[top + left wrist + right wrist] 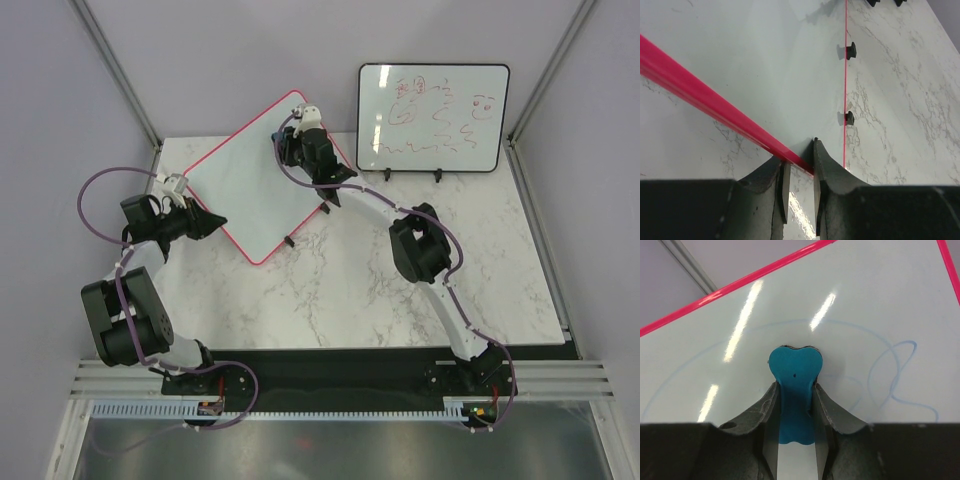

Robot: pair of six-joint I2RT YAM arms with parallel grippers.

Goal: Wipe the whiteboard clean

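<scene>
Pink-red whiteboard (262, 185) edge in left claw (800, 159); wide marble table (400, 285) alongside.

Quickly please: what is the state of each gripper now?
Left gripper: shut on the whiteboard, at its pink frame.
Right gripper: shut on a blue eraser.

The right jaws are clamped on a blue eraser (795, 367), its two-lobed tip against the whiteboard (865, 300). Faint blue pen lines (900, 357) arc round the tip and loop to its right. The pink-red frame (740, 284) crosses the far left, and light streaks glare on the surface.
</scene>
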